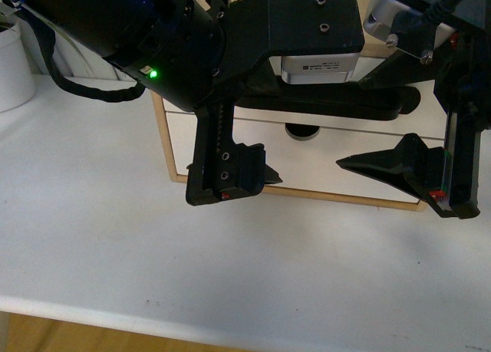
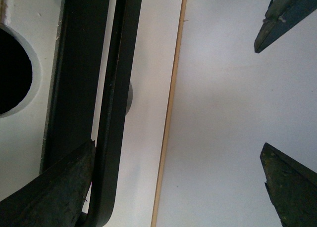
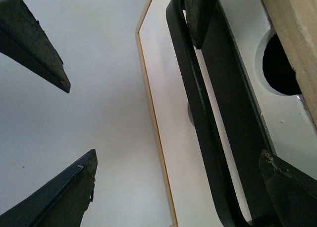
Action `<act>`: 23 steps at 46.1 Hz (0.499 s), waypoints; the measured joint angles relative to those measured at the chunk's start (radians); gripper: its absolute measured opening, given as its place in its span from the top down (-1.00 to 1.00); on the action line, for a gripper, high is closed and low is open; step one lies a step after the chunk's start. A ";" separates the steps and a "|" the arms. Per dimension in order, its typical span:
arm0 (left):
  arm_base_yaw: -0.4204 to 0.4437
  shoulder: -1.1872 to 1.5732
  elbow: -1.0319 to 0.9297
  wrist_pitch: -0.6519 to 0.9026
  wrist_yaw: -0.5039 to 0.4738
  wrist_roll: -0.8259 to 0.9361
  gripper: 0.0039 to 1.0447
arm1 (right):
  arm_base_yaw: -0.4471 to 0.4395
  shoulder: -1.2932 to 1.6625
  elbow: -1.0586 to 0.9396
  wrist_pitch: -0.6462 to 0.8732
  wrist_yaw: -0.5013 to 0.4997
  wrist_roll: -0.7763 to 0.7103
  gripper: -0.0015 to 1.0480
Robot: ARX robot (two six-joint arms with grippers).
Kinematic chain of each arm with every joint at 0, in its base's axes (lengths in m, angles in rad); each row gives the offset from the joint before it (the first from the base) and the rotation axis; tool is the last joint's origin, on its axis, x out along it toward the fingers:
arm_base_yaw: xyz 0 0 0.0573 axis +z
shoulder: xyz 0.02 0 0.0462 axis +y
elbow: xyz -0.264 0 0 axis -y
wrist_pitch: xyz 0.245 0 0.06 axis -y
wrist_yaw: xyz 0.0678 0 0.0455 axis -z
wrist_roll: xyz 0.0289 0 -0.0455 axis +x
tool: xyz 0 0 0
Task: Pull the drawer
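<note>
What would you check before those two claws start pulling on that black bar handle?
1. Correct target: ok. It is the drawer with the black handle and the notch.
2. Handle inside left gripper: ok, it lies between the jaws.
3. Handle inside right gripper: ok, likewise.
4. Jaws clamped on handle: not ok, both stand wide open.
5. Inner fingers touching the handle: cannot tell.
</note>
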 joint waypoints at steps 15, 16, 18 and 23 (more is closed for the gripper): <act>-0.006 0.029 0.024 -0.022 -0.018 0.022 -0.89 | 0.001 0.037 0.001 0.029 0.019 -0.005 -0.83; -0.006 0.030 0.026 -0.024 -0.018 0.022 -0.89 | 0.000 0.039 0.001 0.026 0.019 -0.006 -0.83; -0.006 0.031 0.028 -0.028 -0.019 0.023 -0.89 | -0.001 0.043 0.001 0.016 0.019 -0.014 -0.83; -0.006 0.031 0.030 -0.032 -0.019 0.023 -0.89 | -0.002 0.055 0.008 0.000 0.018 -0.033 -0.83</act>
